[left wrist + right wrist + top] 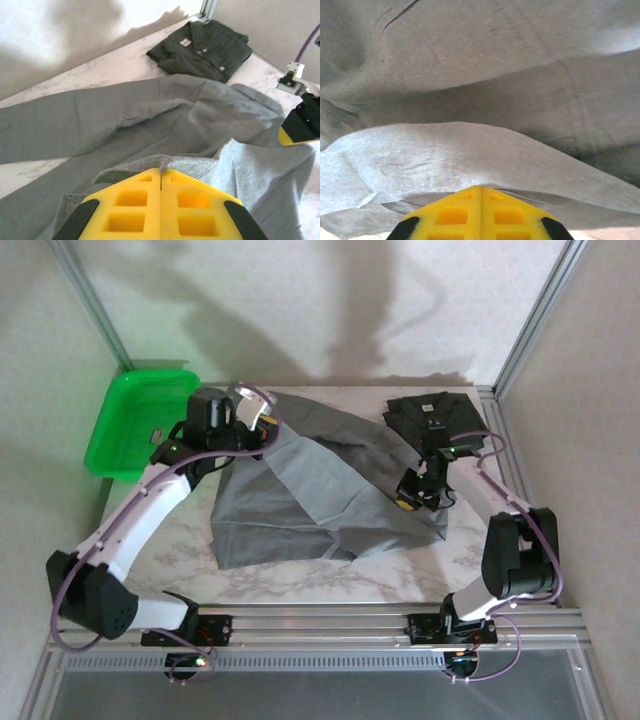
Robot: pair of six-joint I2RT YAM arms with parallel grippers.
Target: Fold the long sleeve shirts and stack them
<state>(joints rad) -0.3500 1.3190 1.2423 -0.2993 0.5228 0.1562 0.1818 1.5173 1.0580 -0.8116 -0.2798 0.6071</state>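
The medium grey long sleeve shirt (320, 490) lies spread over the middle of the marble table, one part folded over itself. My left gripper (268, 430) is at its back left edge, shut on a hem of the grey shirt (150, 115), which bunches at the yellow tips (161, 172). My right gripper (405, 500) is at the shirt's right side, shut on a lifted fold of the grey cloth (470, 150) at its tips (481, 189). The charcoal long sleeve shirt (435, 415) lies folded at the back right corner, also seen in the left wrist view (202, 47).
A green plastic tray (135, 420) sits at the back left, on the table's marble top. Metal frame posts and white walls close in the back and sides. Bare marble (300, 580) shows in front of the grey shirt.
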